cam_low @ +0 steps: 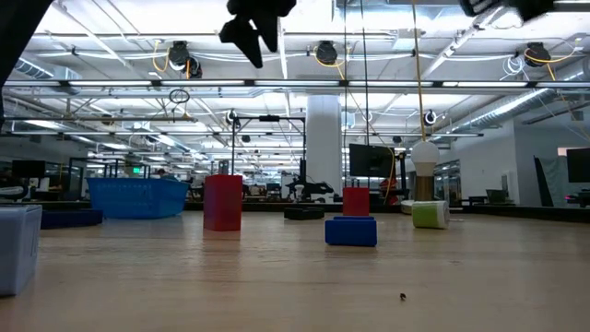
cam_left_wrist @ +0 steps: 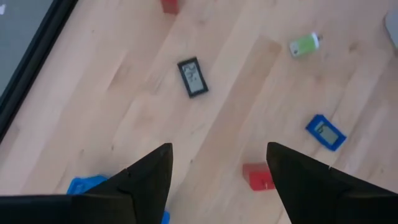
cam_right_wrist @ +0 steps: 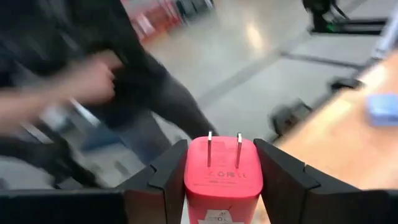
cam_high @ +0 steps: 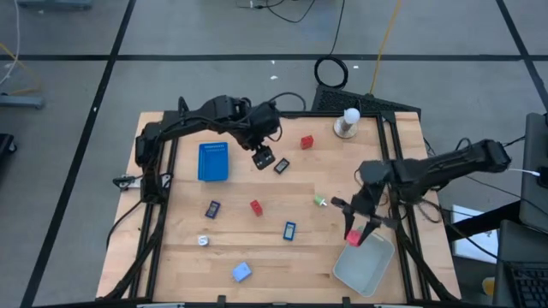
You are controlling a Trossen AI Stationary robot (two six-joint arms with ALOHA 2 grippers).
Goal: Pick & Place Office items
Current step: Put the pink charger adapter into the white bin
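My right gripper (cam_high: 354, 229) is shut on a red block with two metal prongs (cam_right_wrist: 222, 177), held in the air by the far rim of the translucent tray (cam_high: 368, 272). My left gripper (cam_high: 262, 157) hangs open and empty above the table; it shows at the top of the low view (cam_low: 253, 32). Below it lie a black piece (cam_left_wrist: 193, 78), a red block (cam_left_wrist: 258, 176), a blue piece (cam_left_wrist: 325, 132) and a green piece (cam_left_wrist: 305, 45). Another red block (cam_high: 306, 142), a dark blue piece (cam_high: 212, 208), a silvery-white piece (cam_high: 204, 241) and a light blue piece (cam_high: 241, 272) lie flat on the table. My right gripper pinches the red block by its two opposite sides (cam_right_wrist: 189, 180) between its two fingers (cam_right_wrist: 168, 177). The pronged end (cam_right_wrist: 224, 142) faces up, toward the wrist camera. The block is lifted clear of the table and the tray.
A blue box (cam_high: 213, 161) lies at the far left. The white knob-topped stand (cam_high: 347, 122) stands at the far right. A person (cam_right_wrist: 93, 81) shows blurred beyond the table in the right wrist view. Black frame rails (cam_high: 163, 188) run along both sides of the table.
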